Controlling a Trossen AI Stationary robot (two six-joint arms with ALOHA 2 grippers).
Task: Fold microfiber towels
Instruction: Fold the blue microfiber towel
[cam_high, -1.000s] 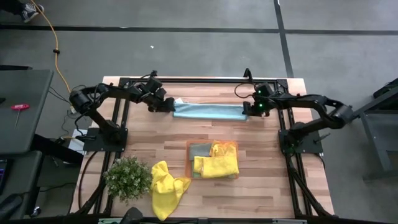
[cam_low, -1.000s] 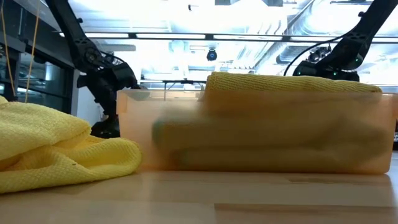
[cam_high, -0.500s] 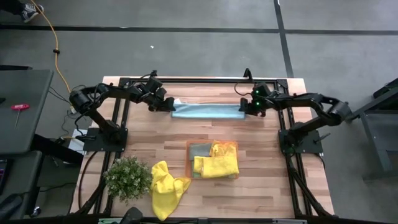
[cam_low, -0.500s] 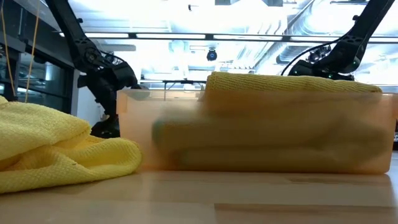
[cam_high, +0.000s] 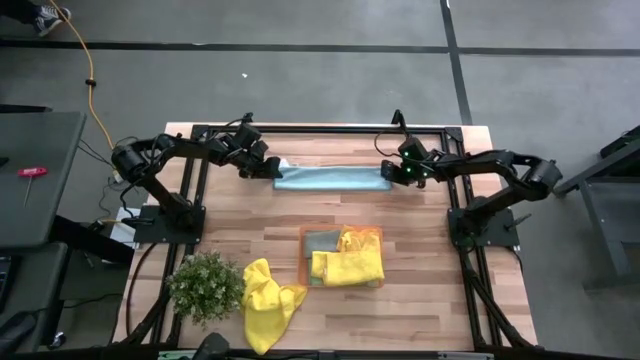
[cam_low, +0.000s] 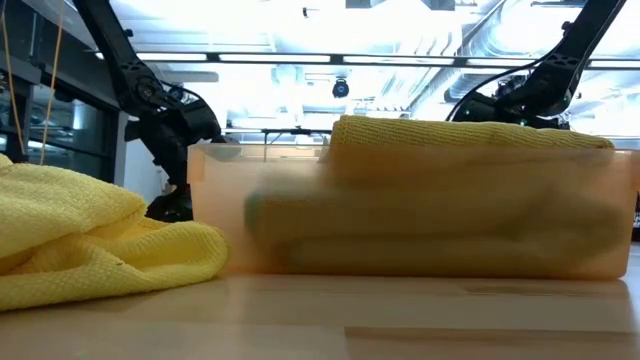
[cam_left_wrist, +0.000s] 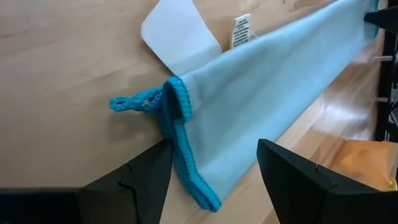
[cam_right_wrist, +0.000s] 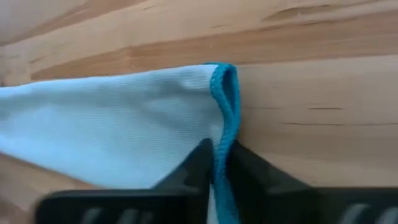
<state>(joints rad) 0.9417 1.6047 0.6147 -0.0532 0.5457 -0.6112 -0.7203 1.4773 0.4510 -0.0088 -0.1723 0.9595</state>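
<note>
A light blue towel, folded into a long strip with a teal hem, lies flat near the table's far edge. My left gripper is open at its left end. In the left wrist view its fingers stand on either side of the hemmed corner with its hanging loop. My right gripper is at the strip's right end, shut on the towel. A crumpled yellow towel lies near the front edge. My right gripper pinches the teal hem at the towel's right end between its two fingers. The fingers slant down from the table's right side, and the hem runs along between them. The towel lies on the table, its hem standing up in a small loop.
An orange tray at mid-table holds folded yellow and grey towels; in the low view it fills the foreground. A potted plant stands front left. A white slip lies under the blue towel's left end. Bare wood lies between strip and tray.
My right gripper has moved a little toward the table's left, along the strip's right end, and has turned somewhat. The blue towel's right end now sits slightly farther left; its left end does too.
</note>
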